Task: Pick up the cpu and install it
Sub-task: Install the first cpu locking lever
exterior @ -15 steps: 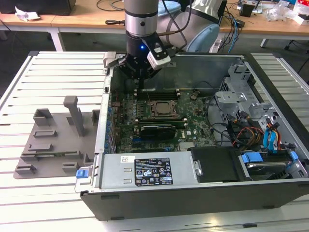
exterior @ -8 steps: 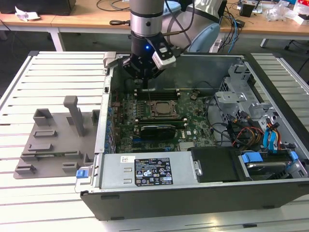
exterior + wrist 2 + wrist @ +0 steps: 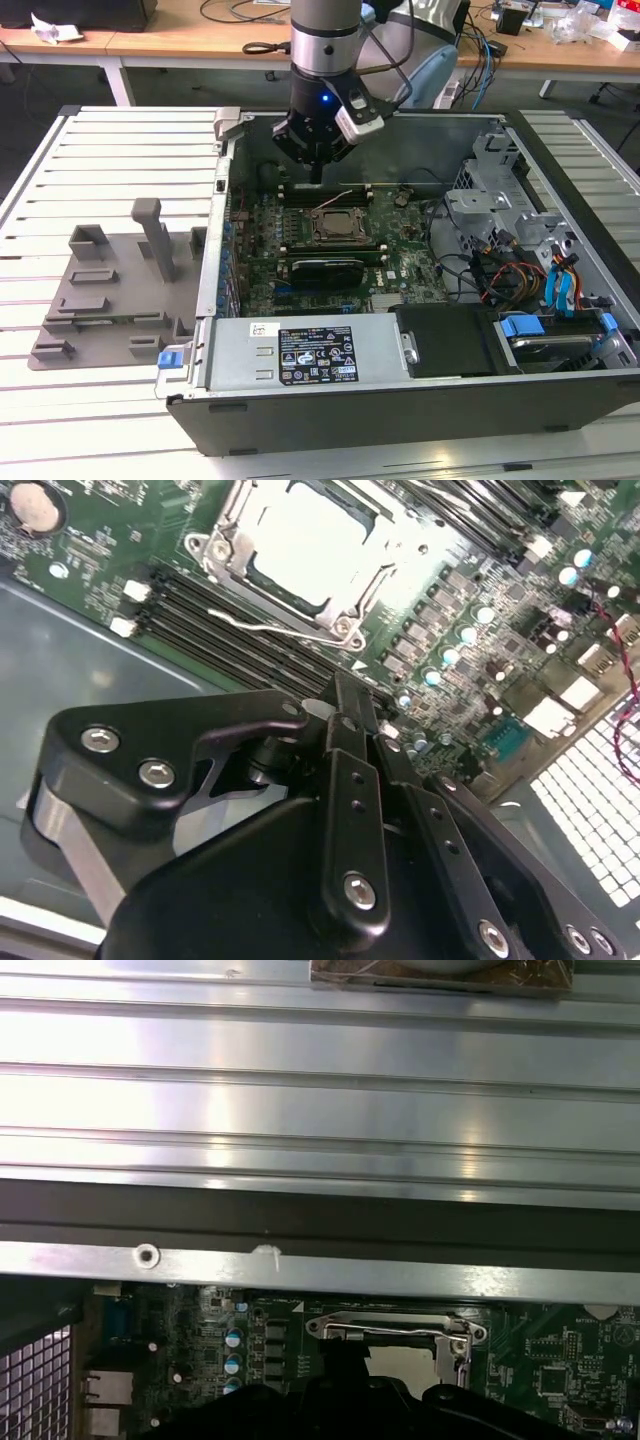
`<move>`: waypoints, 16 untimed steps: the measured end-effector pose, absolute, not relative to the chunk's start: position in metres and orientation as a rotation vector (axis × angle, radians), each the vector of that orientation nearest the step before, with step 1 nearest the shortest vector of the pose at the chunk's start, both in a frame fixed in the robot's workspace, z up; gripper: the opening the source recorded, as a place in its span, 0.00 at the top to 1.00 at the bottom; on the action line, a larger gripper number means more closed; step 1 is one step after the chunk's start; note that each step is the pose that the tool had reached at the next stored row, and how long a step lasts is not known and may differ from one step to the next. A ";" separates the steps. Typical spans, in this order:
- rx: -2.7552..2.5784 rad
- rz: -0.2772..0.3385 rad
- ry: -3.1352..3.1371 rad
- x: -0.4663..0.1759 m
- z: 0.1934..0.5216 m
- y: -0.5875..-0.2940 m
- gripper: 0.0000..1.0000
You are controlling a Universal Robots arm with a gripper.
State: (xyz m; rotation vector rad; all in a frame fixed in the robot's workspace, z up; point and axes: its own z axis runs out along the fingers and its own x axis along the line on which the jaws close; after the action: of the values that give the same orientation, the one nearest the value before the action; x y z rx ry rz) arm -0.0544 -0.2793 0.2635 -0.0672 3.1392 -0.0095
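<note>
1. Gripper [image 3: 316, 172] hangs above the motherboard [image 3: 400, 262], just behind the socket [image 3: 336, 226]; fingers pressed together, holding nothing.
2. Cpu [image 3: 308, 540] sits inside the socket frame.

exterior view high, wide over open computer case [image 3: 400, 300], both wrist views close, sharing socket frame [image 3: 300, 555]

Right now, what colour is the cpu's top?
Pale silvery-grey, seated in the socket; the cpu shows best in the second wrist view.
</note>
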 end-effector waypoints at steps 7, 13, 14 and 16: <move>-0.067 -0.010 3.139 -0.041 0.263 -0.279 0.89; -0.067 -0.010 3.139 -0.037 0.261 -0.279 0.89; -0.067 -0.010 3.139 -0.036 0.261 -0.279 0.89; -0.067 -0.010 3.139 -0.035 0.259 -0.279 0.89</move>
State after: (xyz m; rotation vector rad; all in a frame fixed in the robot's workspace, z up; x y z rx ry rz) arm -0.0349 -0.2793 0.2588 -0.0672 3.1391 -0.0096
